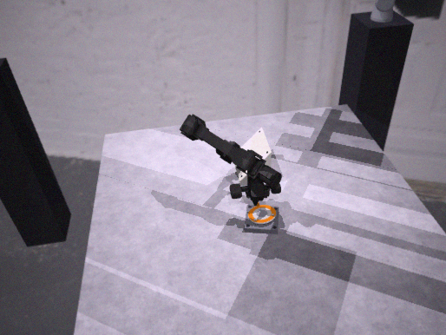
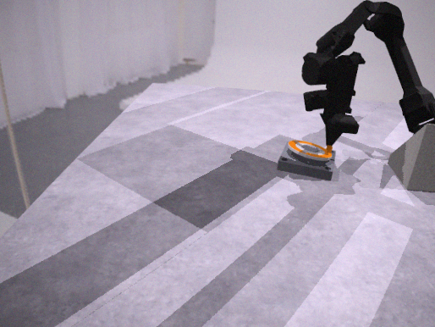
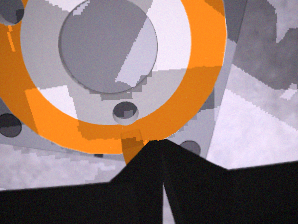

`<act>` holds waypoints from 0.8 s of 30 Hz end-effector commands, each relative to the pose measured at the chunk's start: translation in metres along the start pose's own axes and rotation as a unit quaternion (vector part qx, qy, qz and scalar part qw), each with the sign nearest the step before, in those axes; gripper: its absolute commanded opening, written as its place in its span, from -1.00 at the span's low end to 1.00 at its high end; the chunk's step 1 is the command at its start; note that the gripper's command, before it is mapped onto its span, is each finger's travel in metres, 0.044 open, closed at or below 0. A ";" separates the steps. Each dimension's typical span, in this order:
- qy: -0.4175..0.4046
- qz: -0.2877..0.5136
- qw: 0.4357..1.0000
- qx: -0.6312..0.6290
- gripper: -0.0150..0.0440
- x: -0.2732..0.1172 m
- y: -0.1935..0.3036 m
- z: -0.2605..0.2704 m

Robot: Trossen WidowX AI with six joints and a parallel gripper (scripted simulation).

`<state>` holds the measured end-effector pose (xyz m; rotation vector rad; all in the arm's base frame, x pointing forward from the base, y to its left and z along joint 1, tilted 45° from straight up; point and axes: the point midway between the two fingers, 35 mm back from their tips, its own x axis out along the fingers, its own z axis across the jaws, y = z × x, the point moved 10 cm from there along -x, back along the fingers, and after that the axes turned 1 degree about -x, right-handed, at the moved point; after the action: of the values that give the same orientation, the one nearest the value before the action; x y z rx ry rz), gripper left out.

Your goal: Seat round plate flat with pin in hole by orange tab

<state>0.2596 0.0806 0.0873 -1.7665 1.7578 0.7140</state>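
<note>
The plate (image 1: 256, 220) (image 2: 296, 146) (image 3: 207, 40) has an orange ring and sits around the post (image 3: 100, 50) on the grey square base (image 1: 260, 230) (image 2: 306, 169) (image 3: 221, 102). In the exterior view it looks tilted, lower on the tab side and higher on the far left. The orange tab (image 2: 329, 150) (image 3: 132, 142) is partly behind the fingers in the wrist view. The hole (image 3: 125, 111) beside it looks dark; no pin can be made out in it. My gripper (image 1: 256, 203) (image 2: 328, 145) (image 3: 158, 149) is shut and empty, its tips down at the tab; contact cannot be told for sure.
The base has dark corner holes (image 3: 10, 125) (image 3: 190, 148). A pale angular block (image 1: 260, 143) (image 2: 416, 165) stands behind the arm in the top view and at the right in the exterior view. Dark pillars (image 1: 32, 182) (image 1: 373, 65) stand beyond the table. Patterned shadows cross the tabletop.
</note>
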 end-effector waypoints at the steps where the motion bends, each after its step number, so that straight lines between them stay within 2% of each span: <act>1: -0.007 0.006 1.000 -0.003 -0.49 0.001 0.002 0.005; 24: -0.008 0.006 1.000 -0.003 -0.49 0.000 0.003 0.010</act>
<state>0.2582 0.0850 0.0837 -1.7724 1.7568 0.7100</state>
